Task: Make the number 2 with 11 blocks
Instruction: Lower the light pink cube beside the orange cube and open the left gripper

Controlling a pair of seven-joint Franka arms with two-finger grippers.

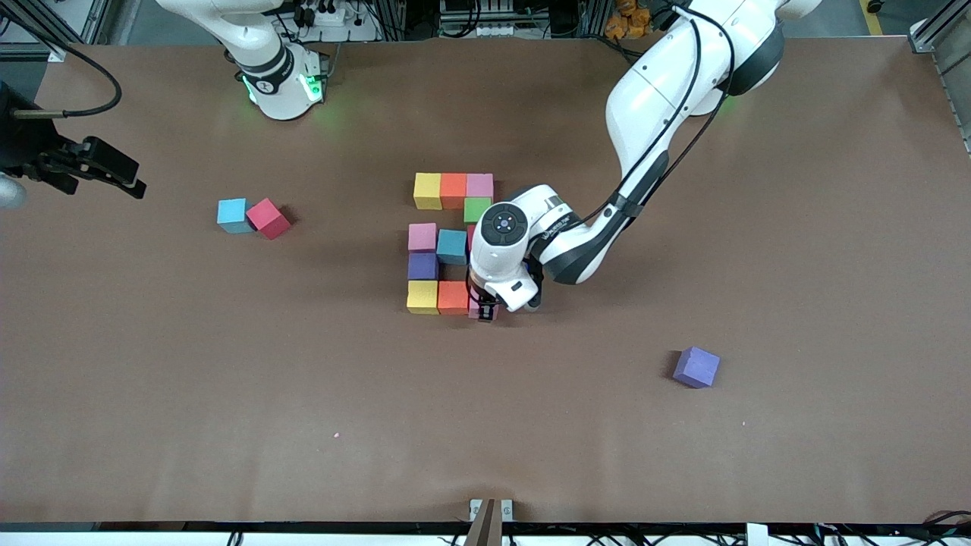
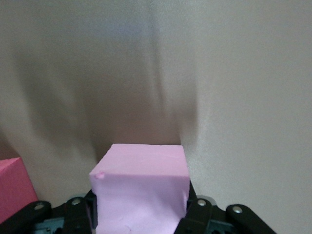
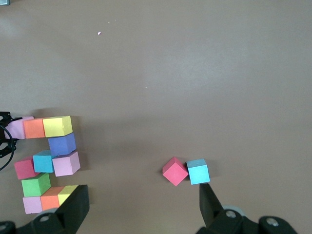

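The number 2 lies mid-table as touching blocks. Its row farther from the front camera is yellow, orange and pink, with green under the pink. The middle row is pink, blue and a mostly hidden red block. Purple links to yellow and orange. My left gripper is down at that row's end, opening around a pink block resting on the table. My right gripper waits open, high at the right arm's end.
A light blue block and a red block touch each other toward the right arm's end. A loose purple block lies nearer the front camera toward the left arm's end. The left forearm slants over the table beside the digit.
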